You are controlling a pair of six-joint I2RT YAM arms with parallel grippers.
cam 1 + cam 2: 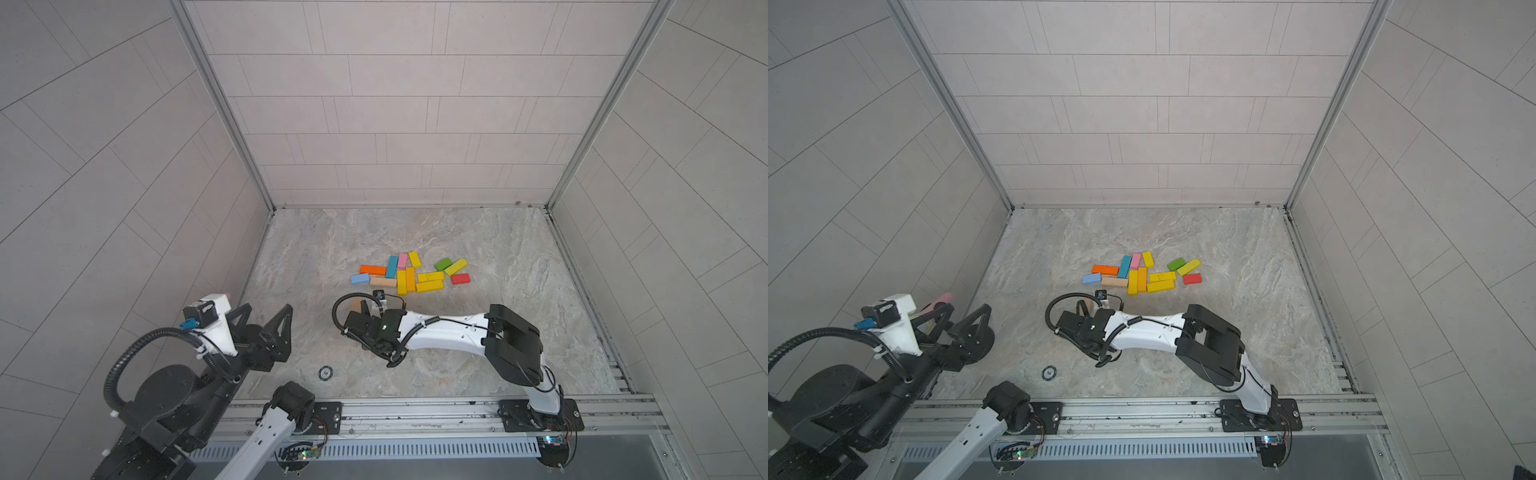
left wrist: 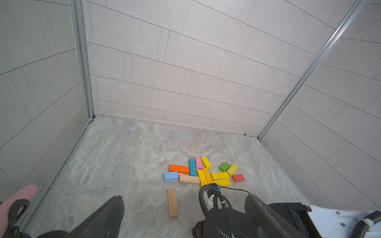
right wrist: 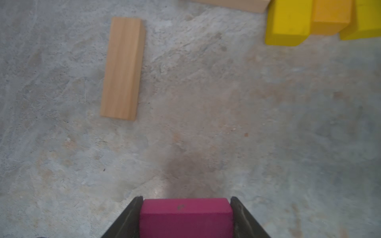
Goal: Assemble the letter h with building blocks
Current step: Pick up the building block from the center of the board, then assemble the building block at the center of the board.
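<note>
At lower left in a top view, the left gripper (image 1: 264, 322) is hanging with its jaws spread wide. At mid frame, the right gripper (image 3: 186, 198) is pinching a magenta block (image 3: 185, 218) over the floor (image 1: 498, 257). A wood block (image 3: 122, 68) is lying alone near it. Beyond, the other blocks (image 1: 411, 272) are lying clustered.

round dark disc (image 1: 326, 372) — marbled floor (image 1: 478, 249), near front rail (image 1: 415, 409) | tiled walls (image 1: 395, 104) behind
</note>
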